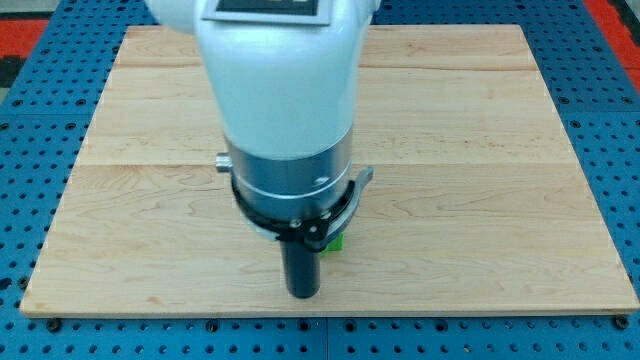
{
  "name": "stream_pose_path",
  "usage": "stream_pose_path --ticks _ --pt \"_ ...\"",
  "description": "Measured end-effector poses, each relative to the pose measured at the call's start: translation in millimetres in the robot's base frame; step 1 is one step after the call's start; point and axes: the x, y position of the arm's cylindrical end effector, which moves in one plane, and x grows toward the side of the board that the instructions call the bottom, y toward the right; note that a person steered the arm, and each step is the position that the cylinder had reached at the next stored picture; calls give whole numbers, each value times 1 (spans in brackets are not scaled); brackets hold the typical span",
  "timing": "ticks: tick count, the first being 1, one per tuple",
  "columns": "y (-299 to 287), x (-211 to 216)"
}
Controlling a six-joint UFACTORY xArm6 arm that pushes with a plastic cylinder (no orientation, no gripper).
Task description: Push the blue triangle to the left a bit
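My white arm fills the view's top centre and hides much of the wooden board (480, 150). The dark rod comes down from it and my tip (303, 295) rests on the board near the view's bottom centre. A small part of a green block (337, 241) shows just right of the rod, above the tip, mostly hidden by the arm. No blue triangle shows in the view; it may be hidden behind the arm.
The board lies on a blue perforated table (30, 130). A red strip (20, 40) shows at the view's top left corner and another at the top right.
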Motion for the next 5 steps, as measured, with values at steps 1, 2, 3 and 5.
stream_pose_path --ticks 1,2,3,5 --pt "32 -22" --pt "35 -53" --pt "77 -72" --pt "77 -141"
